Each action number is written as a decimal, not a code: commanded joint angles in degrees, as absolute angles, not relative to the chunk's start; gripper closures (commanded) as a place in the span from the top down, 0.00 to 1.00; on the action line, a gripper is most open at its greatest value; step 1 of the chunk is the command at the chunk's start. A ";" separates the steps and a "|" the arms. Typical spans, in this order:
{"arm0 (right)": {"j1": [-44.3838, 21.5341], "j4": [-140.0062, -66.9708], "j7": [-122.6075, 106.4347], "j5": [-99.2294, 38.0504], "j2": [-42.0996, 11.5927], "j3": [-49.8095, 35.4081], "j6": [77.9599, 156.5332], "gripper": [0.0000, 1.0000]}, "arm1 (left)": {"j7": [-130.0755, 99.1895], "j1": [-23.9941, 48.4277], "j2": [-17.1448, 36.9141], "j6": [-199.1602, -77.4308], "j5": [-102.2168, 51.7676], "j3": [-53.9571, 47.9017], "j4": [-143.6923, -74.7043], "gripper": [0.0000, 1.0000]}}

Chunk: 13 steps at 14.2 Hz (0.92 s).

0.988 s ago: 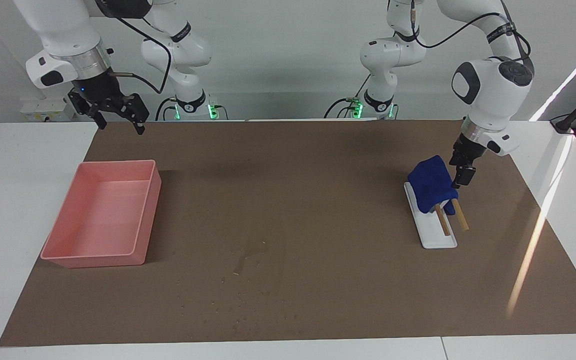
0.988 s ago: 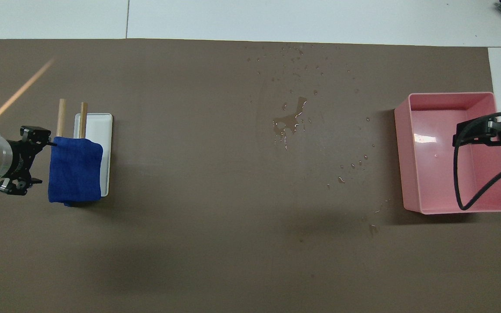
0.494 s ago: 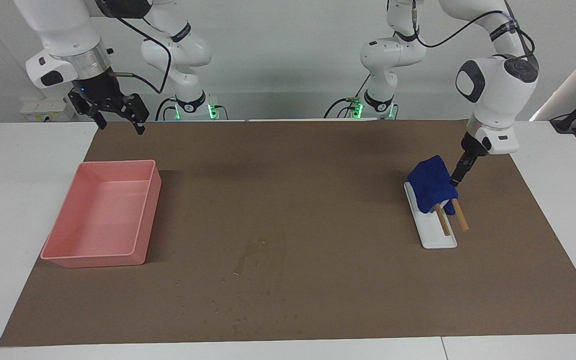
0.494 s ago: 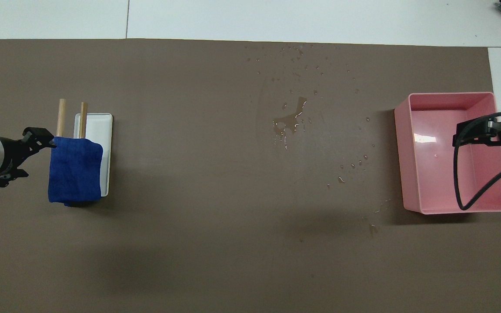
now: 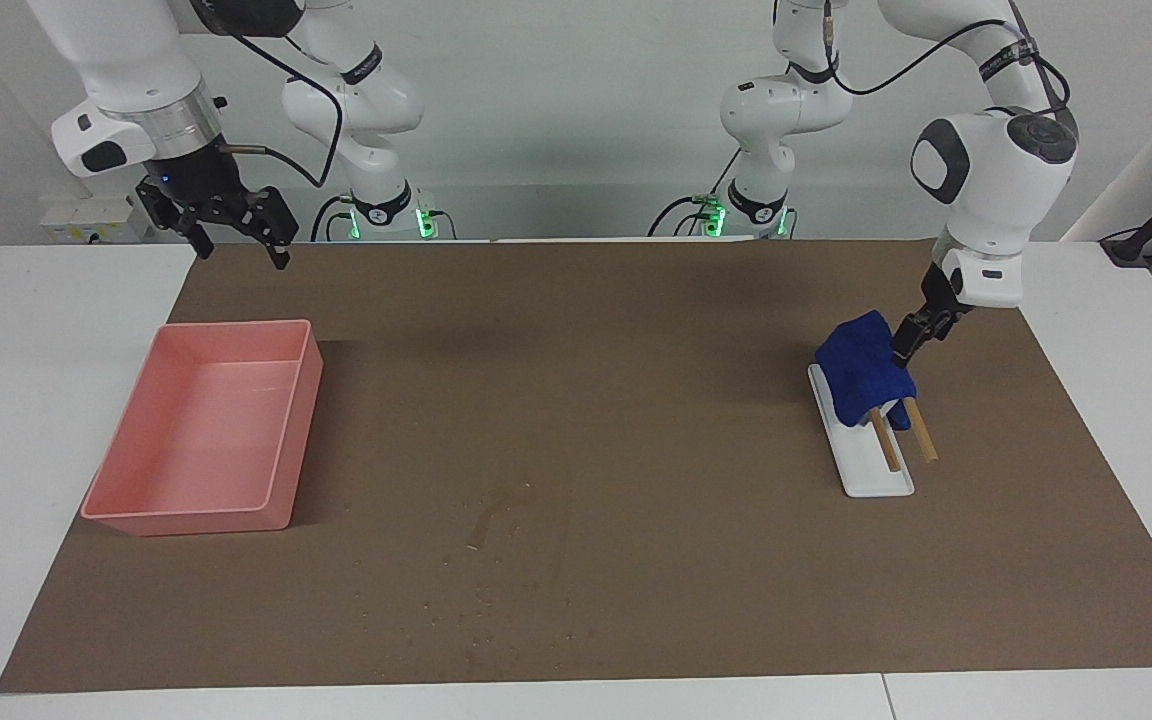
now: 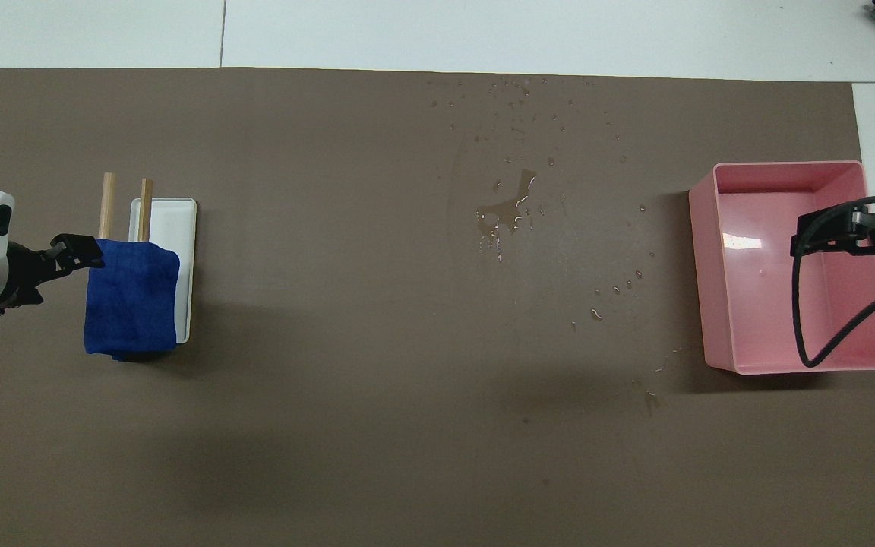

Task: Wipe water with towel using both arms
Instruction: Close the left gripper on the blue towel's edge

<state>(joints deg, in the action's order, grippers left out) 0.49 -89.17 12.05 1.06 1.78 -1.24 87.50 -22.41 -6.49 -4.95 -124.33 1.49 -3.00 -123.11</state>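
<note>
Since a second ago the left gripper (image 5: 904,349) has turned at the wrist and edged in against the towel (image 5: 864,372); the sun streak that lay across the mat near it is gone. Right arm, bin, water and tray are unchanged.

Facing view, left to right:
- Right gripper (image 5: 236,236) waits in the air over the pink bin, right arm's end. Fingers spread wide, nothing between them.
- Pink bin (image 5: 211,428) sits on the mat along the right arm's end, one wall close to the mat's short edge.
- Water (image 5: 496,510): smear mid-mat, with droplets scattered from it toward the edge farthest from the robots.
- Between bin and tray the mat is bare apart from the water: wide room for moving.
- Towel hangs over two wooden sticks (image 5: 902,438) on the white tray (image 5: 871,465), toward the left arm's end.
- Left gripper is at the towel's edge, on the side toward the mat's short edge; whether it touches cannot be told. It is seen edge-on; the jaws read as fully apart, with no hold on the towel seen.
</note>
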 commanded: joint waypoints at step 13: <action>1.23 -89.21 10.90 1.14 2.46 -1.58 86.57 1.00 | -14.15 -6.06 -4.31 -124.01 2.02 -3.43 -125.77 0.52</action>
